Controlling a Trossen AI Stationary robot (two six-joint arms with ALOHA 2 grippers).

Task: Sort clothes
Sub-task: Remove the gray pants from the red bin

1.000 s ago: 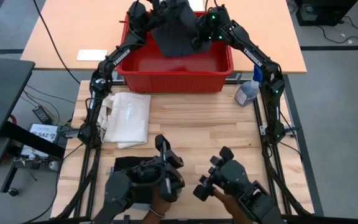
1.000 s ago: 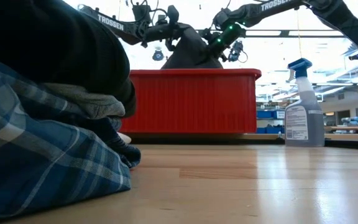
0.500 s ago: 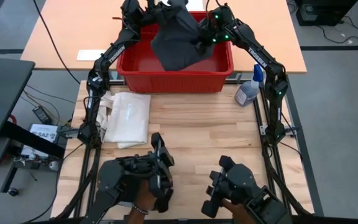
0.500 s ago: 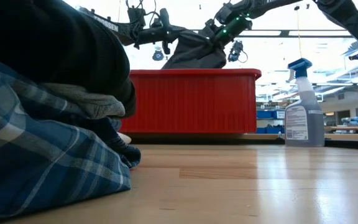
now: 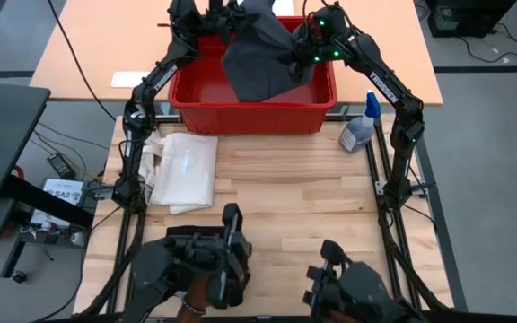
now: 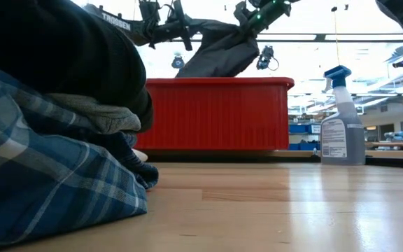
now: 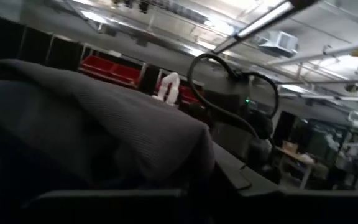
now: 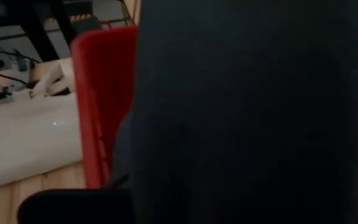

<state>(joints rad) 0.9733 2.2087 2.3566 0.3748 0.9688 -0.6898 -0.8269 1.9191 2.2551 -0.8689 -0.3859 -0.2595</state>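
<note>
Dark grey cloth (image 7: 98, 134), finely ribbed, draped across the near field and filling the lower left of the frame. Beyond its folded edge, a looping black cable (image 7: 229, 93) and dark arm hardware. Farther off, red bins (image 7: 114, 67) on shelving, a white object (image 7: 168, 87) beside them, ceiling strip lights (image 7: 263, 20) overhead.

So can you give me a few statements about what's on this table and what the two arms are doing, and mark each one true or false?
1. Both arms hold the dark grey cloth up over the red bin. True.
2. The spray bottle stands inside the bin. False: it stands on the table beside it.
3. The white tote bag lies flat on the wooden table. True.
4. The right gripper has its jaws wide open. False: they are shut on the cloth, as are those of the left gripper.
5. The plaid cloth is in the bin. False: it lies on the table.
</note>
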